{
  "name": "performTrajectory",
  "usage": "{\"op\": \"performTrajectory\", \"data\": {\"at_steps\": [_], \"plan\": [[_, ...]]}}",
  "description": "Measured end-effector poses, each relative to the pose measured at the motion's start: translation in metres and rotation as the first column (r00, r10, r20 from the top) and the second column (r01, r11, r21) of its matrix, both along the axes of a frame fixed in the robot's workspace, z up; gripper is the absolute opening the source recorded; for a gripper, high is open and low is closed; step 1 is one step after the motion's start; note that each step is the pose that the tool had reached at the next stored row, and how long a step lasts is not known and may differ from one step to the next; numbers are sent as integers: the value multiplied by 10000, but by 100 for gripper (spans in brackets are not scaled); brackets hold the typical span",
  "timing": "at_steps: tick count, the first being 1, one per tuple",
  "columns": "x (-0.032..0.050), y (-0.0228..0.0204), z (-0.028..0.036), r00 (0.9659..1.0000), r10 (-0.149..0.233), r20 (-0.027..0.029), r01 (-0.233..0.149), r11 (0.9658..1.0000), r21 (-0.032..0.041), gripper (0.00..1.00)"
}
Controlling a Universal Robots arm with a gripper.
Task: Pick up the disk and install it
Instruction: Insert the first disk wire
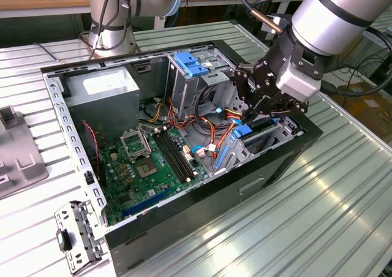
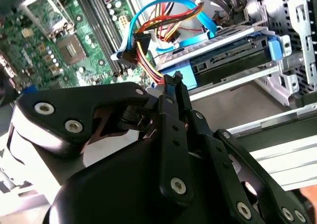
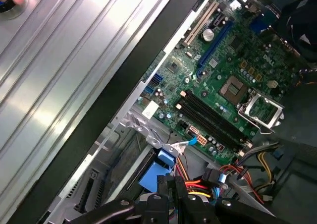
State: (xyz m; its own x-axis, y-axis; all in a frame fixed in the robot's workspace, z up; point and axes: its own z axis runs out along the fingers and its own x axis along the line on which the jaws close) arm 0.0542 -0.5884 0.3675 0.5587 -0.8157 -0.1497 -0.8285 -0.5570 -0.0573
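The disk stands on edge in the drive bay at the exterior view's right end of the open computer case. Its blue side rails and dark connector edge show in the second wrist view, and a blue corner shows in the first wrist view. My gripper hangs just above that bay. Its fingers are almost shut together in both wrist views, with something small between them. The tips rest at the disk's near blue end, beside the cables.
Orange, red and blue cables crowd the space next to the bay. The motherboard fills the case floor, with a grey power-supply box and a blue latch handle behind. A loose metal bracket lies on the ribbed table.
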Motion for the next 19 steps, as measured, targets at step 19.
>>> {"op": "performTrajectory", "data": {"at_steps": [19], "plan": [[5, 0, -71, 9259, -3778, 0, 3778, 9259, -1, 17]]}}
